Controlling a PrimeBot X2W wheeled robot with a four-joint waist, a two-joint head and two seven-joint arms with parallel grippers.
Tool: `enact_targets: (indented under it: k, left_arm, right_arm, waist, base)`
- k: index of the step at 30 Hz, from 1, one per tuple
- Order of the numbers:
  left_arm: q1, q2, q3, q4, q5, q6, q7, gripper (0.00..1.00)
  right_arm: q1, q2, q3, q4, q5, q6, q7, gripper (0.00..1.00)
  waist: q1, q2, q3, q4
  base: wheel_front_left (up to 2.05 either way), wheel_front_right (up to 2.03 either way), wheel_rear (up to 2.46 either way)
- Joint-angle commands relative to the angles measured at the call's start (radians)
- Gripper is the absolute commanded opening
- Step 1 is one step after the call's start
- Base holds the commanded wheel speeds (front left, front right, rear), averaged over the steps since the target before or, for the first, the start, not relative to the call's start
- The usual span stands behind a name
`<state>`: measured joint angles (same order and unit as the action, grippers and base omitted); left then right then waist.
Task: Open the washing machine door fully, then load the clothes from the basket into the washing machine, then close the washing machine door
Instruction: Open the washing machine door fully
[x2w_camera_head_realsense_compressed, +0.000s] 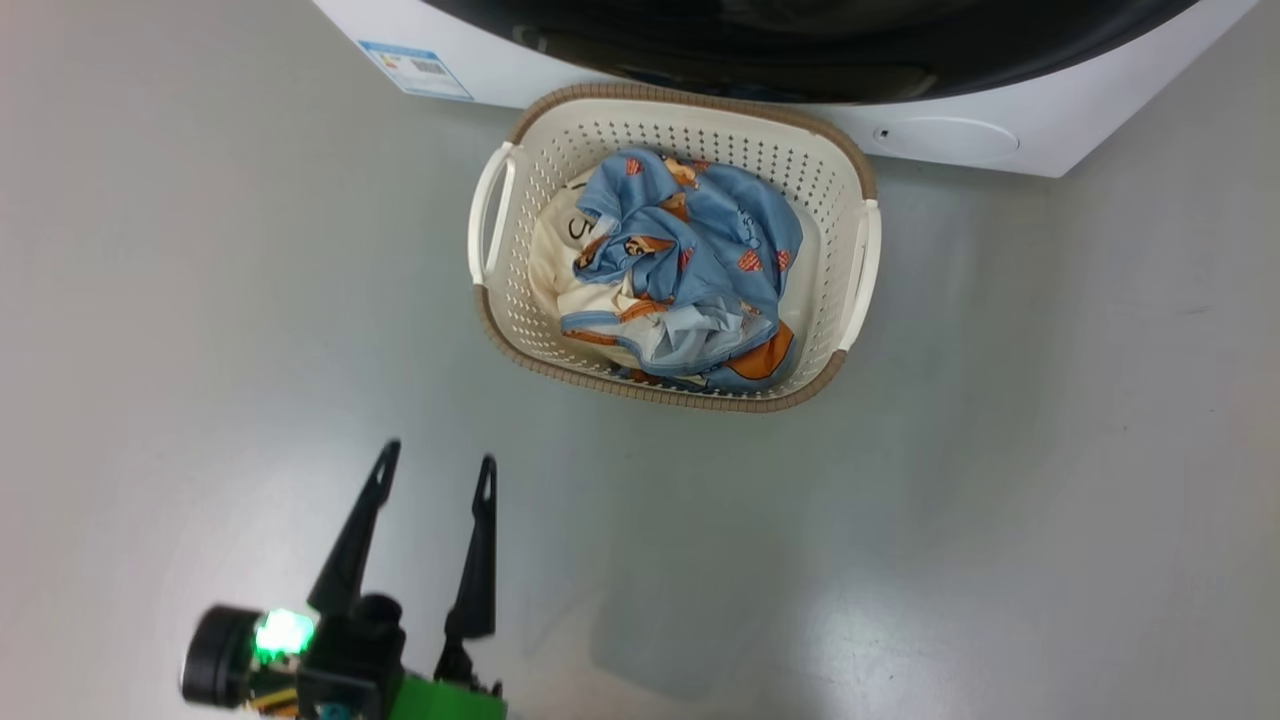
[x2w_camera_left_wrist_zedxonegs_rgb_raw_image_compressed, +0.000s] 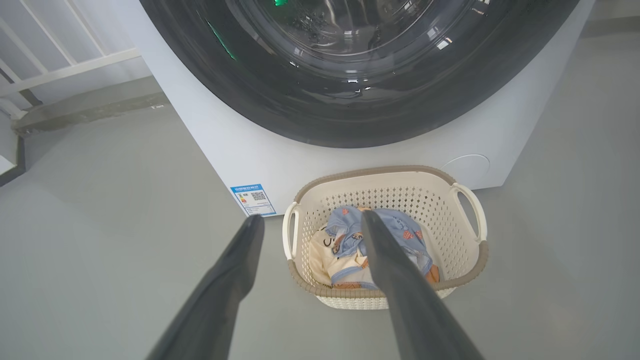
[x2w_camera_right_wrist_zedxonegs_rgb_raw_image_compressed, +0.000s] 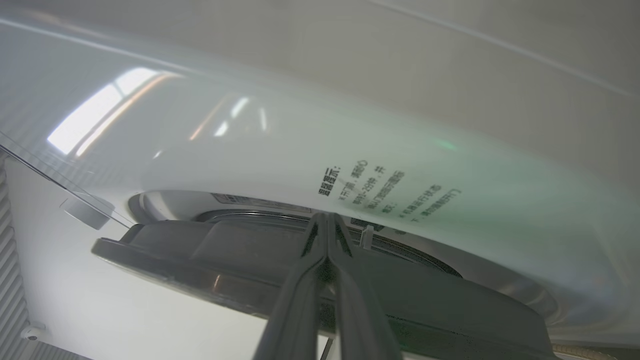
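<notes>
Now your right claw (x2w_camera_right_wrist_zedxonegs_rgb_raw_image_compressed: 326, 218), pressed together, points at the washing machine door (x2w_camera_right_wrist_zedxonegs_rgb_raw_image_compressed: 200, 250): stiff, glossy, likely slippery, so hook its rim; left claw (x2w_camera_head_realsense_compressed: 437, 455) hangs spread.

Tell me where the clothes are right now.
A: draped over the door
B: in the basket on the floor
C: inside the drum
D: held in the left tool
B: the clothes lie heaped in the basket, which stands on the floor just in front of the washing machine, while the left tool is open and holds nothing.
</notes>
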<state>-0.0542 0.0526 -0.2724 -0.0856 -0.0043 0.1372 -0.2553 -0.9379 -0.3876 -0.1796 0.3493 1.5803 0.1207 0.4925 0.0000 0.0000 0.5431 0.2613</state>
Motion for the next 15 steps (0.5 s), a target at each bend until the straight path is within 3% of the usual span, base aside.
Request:
enact_targets:
  k: [1,15]
  left_arm:
    - [0.031,0.015,0.032,-0.021,-0.004,0.009,-0.006,1.0]
    - [0.081,0.011,0.022,-0.03,-0.002,0.018,-0.006,1.0]
  right_arm:
    - [-0.016,-0.003,0.008,-0.035,0.018,0.01,0.012,0.0]
    - [-0.076,0.016,0.006,-0.033,0.019,0.01,0.078,0.0]
  waist:
    - [0.0,0.0,0.006,0.001]
    - [0.0,0.0,0.062,0.004]
  base:
    - [0.0,0.0,0.0]
    - [0.0,0.0,0.0]
